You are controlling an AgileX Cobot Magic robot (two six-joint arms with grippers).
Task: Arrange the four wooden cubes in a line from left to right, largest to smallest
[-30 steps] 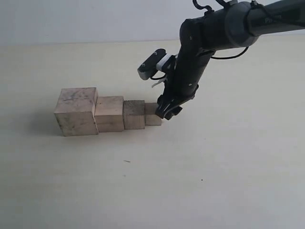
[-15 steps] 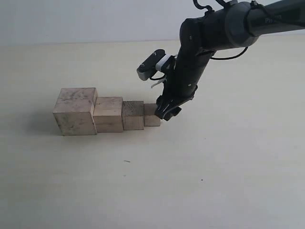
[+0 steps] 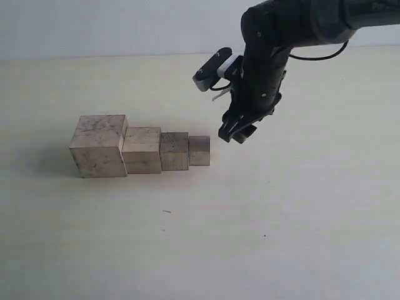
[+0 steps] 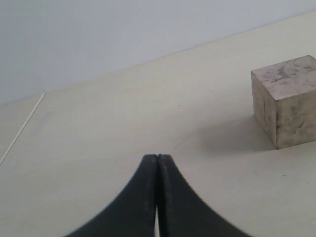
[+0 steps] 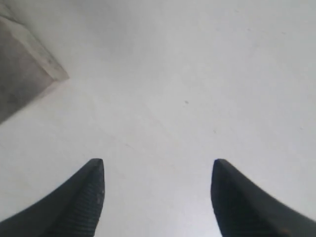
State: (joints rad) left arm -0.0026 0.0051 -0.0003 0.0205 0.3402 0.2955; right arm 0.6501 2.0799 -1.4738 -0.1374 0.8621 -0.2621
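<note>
Four wooden cubes (image 3: 142,150) touching in one row; right gripper (image 3: 236,132) spread, empty, raised near smallest cube (image 3: 199,150). Left gripper (image 4: 157,159) pressed together, unseen in exterior view; largest cube (image 4: 287,102) cut off in left wrist view.

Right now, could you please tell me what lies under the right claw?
Only bare table lies under the open right claw, which hangs empty. The smallest cube sits off to one side, not beneath it. Nothing is covered: the right wrist view shows that patch plainly.
</note>
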